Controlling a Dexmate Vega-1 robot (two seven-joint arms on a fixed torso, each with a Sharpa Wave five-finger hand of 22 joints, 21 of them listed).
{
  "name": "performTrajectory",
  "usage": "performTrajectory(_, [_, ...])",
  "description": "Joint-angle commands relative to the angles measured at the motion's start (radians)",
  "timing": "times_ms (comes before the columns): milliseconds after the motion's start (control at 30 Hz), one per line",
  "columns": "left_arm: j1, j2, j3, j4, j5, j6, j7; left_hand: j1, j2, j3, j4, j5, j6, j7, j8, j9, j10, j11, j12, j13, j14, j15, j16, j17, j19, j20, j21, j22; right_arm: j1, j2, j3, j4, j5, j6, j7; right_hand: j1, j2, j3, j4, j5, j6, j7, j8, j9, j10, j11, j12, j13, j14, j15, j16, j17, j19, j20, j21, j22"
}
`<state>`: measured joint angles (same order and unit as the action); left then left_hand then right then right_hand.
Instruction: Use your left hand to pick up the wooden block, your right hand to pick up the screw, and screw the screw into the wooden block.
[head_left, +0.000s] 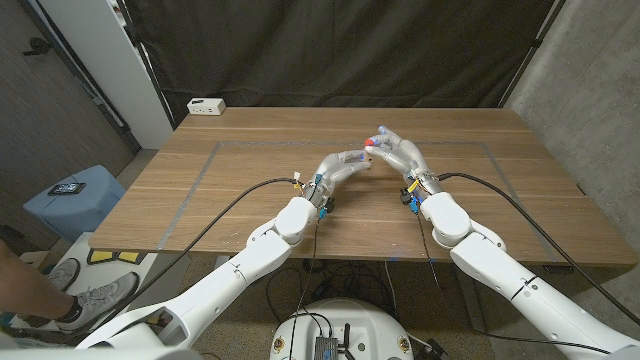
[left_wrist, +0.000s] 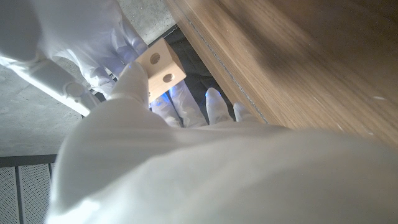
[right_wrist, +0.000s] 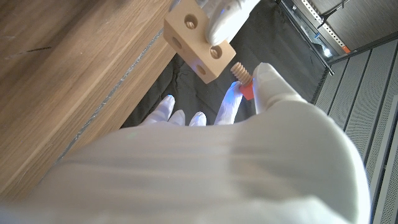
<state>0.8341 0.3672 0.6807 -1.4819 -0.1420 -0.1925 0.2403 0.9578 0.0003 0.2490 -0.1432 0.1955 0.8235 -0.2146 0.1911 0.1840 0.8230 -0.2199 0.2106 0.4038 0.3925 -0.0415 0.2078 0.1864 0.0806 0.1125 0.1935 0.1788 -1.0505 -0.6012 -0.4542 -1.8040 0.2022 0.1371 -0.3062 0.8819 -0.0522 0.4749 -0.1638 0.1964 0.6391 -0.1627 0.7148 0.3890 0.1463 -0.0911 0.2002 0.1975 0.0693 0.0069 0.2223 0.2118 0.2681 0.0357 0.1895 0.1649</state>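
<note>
Right wrist view: screw (right_wrist: 241, 77) tip beside wooden block (right_wrist: 198, 42) hole.

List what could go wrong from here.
1. The screw tip sits just off the block, near a hole but not in it; pushed in tilted, it may jam or skid off.
2. The left hand holds the block by fingertips, so pressure may twist it loose.
3. The right hand only pinches the screw; it may drop.

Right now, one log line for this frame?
left hand: holds wooden block | right hand: holds screw | screw tip near block hole, not in
</note>
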Motion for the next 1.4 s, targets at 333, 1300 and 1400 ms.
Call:
performTrajectory(333, [0.001,0.003,-0.004,0.003,0.0,-0.002,0.001,0.007,0.005,-0.005,-0.001,-0.003,0.006,0.001,0.008,0.005,-0.005,-0.001,0.003,0.0,0.003,-0.09,0.001,0.002,0.001,0.008,0.007,0.002,0.009,0.008,0.002,0.02,0.003,0.009,-0.001,0.008,0.003,-0.005,0.004,0.007,0.005,-0.003,0.006,-0.001,-0.004,-0.003,-0.001,0.004,0.001,-0.007,-0.003,0.004,-0.003,-0.002,0.001,0.006])
performTrajectory(1300, [-0.001,0.002,-0.006,0.008,-0.001,-0.003,0.003,0.007,0.006,-0.007,-0.001,-0.003,0.005,0.0,0.007,0.005,-0.005,-0.001,0.003,0.0,0.001,-0.091,0.0,0.002,0.001,0.008,0.006,0.002,0.015,0.011,-0.003,0.03,0.005,0.008,0.0,0.009,0.006,-0.009,0.004,0.008,0.003,-0.004,0.009,-0.006,-0.004,-0.003,-0.001,0.004,0.0,-0.008,-0.003,0.004,-0.003,-0.003,0.002,0.006])
performTrajectory(1400, [0.001,0.002,-0.006,0.007,0.0,-0.004,0.005,0.007,0.006,-0.007,-0.001,-0.003,0.004,0.001,0.007,0.005,-0.005,-0.001,0.003,0.0,0.001,-0.091,0.0,0.002,0.001,0.008,0.006,0.002,0.015,0.01,-0.004,0.029,0.005,0.01,0.002,0.009,0.007,-0.009,0.004,0.008,0.004,-0.004,0.009,-0.006,-0.003,-0.002,0.0,0.004,0.001,-0.008,-0.003,0.004,-0.003,-0.003,0.002,0.006])
